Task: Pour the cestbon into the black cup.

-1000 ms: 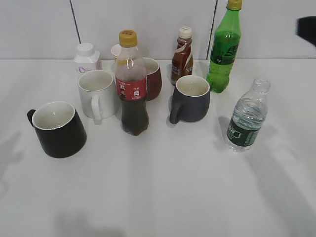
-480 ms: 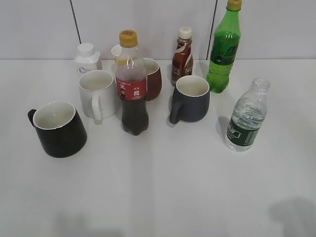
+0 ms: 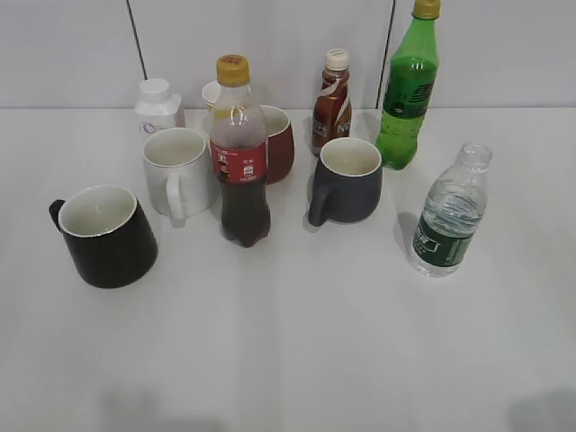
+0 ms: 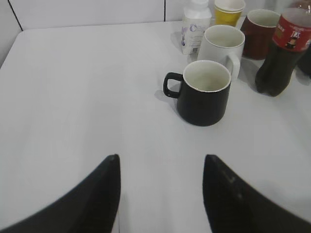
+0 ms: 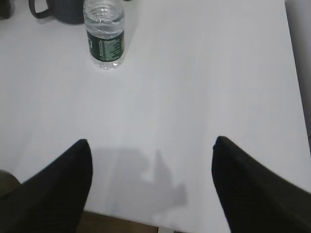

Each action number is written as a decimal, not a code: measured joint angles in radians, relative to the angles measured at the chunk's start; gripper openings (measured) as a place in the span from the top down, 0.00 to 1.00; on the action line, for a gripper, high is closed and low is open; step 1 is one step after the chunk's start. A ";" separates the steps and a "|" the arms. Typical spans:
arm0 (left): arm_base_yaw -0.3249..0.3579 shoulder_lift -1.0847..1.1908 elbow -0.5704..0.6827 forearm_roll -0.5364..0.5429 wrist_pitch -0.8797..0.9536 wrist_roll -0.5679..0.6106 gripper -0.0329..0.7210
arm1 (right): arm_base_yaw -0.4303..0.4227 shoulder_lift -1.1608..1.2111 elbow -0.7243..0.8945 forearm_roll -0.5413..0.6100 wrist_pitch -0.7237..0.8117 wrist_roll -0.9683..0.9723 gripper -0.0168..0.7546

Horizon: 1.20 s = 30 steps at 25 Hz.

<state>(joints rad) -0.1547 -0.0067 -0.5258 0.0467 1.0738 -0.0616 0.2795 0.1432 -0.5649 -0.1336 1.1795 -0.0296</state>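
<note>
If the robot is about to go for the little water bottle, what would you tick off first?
1. Water bottle upright with its cap off: ok.
2. Right gripper open and empty, short of the bottle: ok.
3. Open table between that gripper and the bottle: ok.
4. Black cup upright, mouth up: ok.
5. Left gripper open, away from the cup: ok.
6. Cup empty: it looks so, but cannot tell for certain.

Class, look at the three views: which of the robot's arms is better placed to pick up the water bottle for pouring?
The right. The cestbon stands on the right of the table, ahead of the open right hand; the left hand faces the black cup.
</note>
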 joint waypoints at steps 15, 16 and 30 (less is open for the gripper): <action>0.077 0.000 0.001 -0.005 -0.012 0.009 0.53 | -0.191 -0.129 0.059 0.037 -0.140 0.003 0.21; 0.085 0.000 0.001 -0.005 -0.012 0.009 0.54 | -0.209 -0.142 0.059 0.037 -0.139 0.004 0.21; 0.091 0.000 0.001 -0.008 -0.013 0.009 0.64 | -0.229 -0.152 0.059 0.033 -0.141 0.004 0.21</action>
<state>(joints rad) -0.0635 -0.0067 -0.5243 0.0383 1.0608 -0.0522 0.0502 -0.0091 -0.5057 -0.1002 1.0383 -0.0260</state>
